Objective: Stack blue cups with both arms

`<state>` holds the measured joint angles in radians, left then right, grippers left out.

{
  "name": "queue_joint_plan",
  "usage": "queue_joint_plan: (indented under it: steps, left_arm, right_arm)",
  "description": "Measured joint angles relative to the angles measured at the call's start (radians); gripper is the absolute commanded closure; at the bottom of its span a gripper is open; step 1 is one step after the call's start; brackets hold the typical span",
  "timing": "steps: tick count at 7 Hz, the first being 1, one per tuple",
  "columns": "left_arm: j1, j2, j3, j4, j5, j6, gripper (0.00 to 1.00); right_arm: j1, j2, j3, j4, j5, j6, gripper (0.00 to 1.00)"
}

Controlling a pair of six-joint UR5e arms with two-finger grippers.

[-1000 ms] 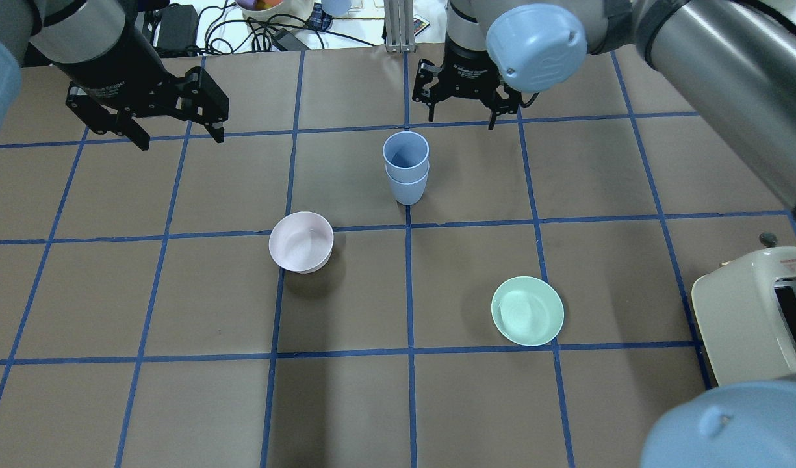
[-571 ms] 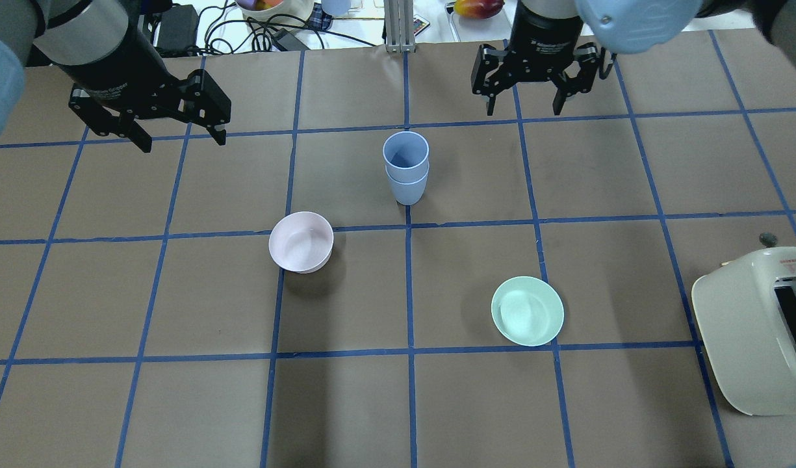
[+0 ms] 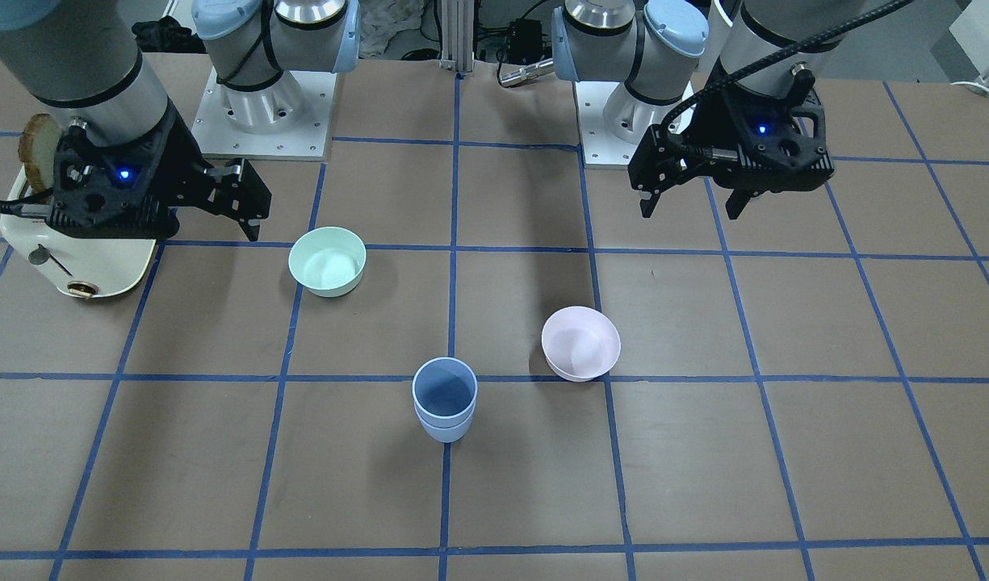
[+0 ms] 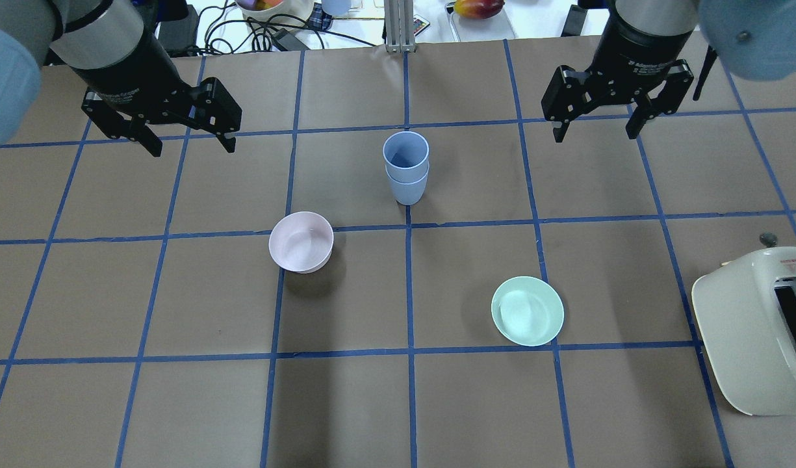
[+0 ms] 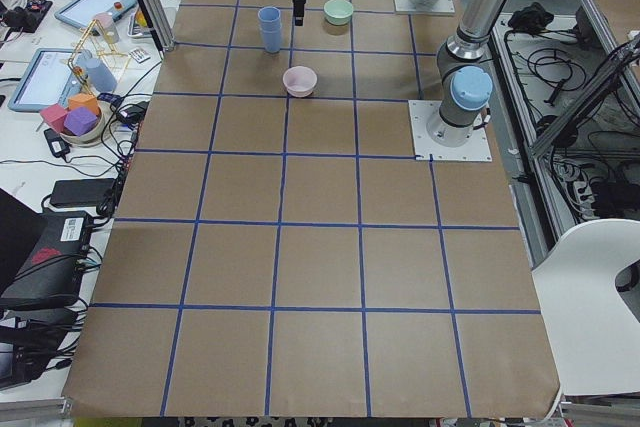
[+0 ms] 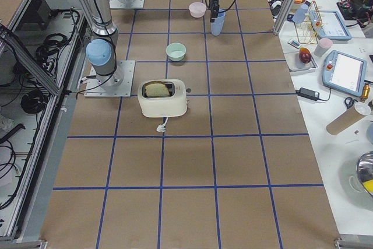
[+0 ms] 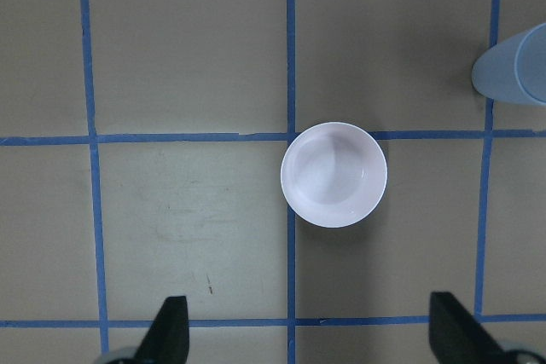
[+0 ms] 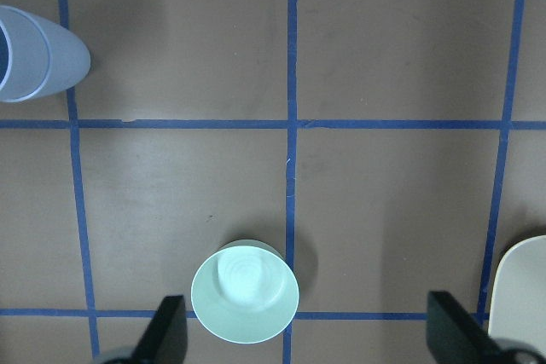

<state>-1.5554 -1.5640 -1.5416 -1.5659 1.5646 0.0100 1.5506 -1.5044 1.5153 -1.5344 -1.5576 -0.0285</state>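
The blue cups (image 4: 406,168) stand nested, one inside the other, upright just above the middle of the bench (image 4: 177,403) in the overhead view, with nothing gripping them; the job looks done. As I judge it, the remaining risk is a knock: the stack is tall, narrow and tapers to a small foot, so an arm swinging low across the centre could tip it, and the light, smooth plastic would probably roll. The upper cup sits proud of the lower, its thin pale rim showing as a second band, so it may be only loosely seated. Both are matte periwinkle, handleless and round. At about eight o'clock from them sits a pale pink bowl (image 4: 301,242), at five o'clock a wider mint-green bowl (image 4: 527,311), both shallow and smooth, and at four o'clock a cream toaster (image 4: 755,338). The left gripper (image 4: 193,146) hangs near nine o'clock and the right gripper (image 4: 594,135) near three, each with black fingers spread wide and empty, well apart from the stack
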Motion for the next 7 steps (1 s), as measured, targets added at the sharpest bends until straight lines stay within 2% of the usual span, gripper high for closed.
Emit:
queue_joint_plan:
  steps: [3, 7]
  left_arm:
    - [0.0, 0.006, -0.001, 0.0, 0.0, 0.001, 0.0]
    - [-0.001, 0.006, -0.003, 0.0, 0.0, 0.001, 0.0]
  right_arm:
    - [-0.01, -0.022, 0.026, 0.005, -0.033, 0.006, 0.0]
    - [-0.011, -0.022, 0.029, 0.002, -0.029, 0.009, 0.0]
